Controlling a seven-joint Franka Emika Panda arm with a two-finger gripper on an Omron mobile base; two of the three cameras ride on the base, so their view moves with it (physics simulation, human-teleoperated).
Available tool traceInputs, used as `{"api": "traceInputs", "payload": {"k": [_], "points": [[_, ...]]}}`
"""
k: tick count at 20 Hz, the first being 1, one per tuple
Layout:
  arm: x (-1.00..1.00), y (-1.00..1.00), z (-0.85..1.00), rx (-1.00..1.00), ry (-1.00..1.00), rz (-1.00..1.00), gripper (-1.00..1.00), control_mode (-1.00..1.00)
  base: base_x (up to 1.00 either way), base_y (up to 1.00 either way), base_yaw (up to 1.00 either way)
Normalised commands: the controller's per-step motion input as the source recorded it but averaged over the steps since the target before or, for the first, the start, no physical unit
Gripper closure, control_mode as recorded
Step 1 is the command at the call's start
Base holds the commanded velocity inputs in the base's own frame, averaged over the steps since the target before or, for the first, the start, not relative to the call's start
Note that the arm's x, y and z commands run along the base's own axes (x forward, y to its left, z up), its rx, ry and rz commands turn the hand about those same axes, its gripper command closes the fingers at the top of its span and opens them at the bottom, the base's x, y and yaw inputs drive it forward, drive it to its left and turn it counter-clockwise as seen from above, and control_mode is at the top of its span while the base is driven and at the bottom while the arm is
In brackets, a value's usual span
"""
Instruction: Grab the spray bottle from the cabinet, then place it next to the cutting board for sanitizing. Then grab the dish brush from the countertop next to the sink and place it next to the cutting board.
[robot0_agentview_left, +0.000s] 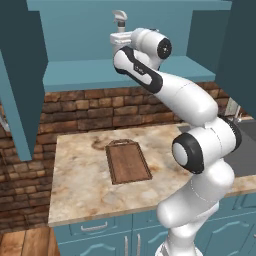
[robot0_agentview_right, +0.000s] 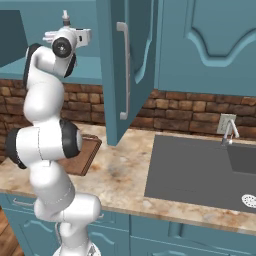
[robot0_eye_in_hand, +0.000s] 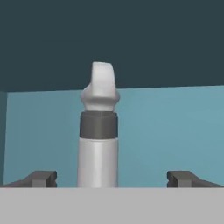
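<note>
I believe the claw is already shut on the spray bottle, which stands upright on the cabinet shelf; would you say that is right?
Not quite. The claw is open, not shut on the bottle: in the hand view its two fingertips stand wide apart, with clear gaps on both sides of the spray bottle. The rest holds: the bottle stands upright on the cabinet shelf.

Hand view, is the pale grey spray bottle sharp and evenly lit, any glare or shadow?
Hand view: pale grey plastic spray bottle slightly soft-edged, flat lighting, no glare, no cast shadow. Left base view: teal cabinet interior evenly lit; faint shading beside the dark brown wooden cutting board.
</note>
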Motion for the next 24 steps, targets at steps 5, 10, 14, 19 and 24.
{"api": "traceInputs", "payload": {"k": [5, 10, 14, 19, 24], "points": [[0.22, 0.28, -0.03, 0.00, 0.00, 0.00, -1.00, -1.00, 0.00, 0.00, 0.00], [0.30, 0.23, -0.06, 0.00, 0.00, 0.00, 1.00, -1.00, 0.00, 0.00, 0.00], [0.16, 0.08, -0.01, 0.00, 0.01, 0.00, 1.00, -1.00, 0.00, 0.00, 0.00], [-0.05, 0.26, 0.00, 0.00, 0.01, 0.00, 1.00, -1.00, 0.00, 0.00, 0.00], [-0.56, 0.32, 0.00, 0.00, 0.00, 0.00, 1.00, -1.00, 0.00, 0.00, 0.00]]}}
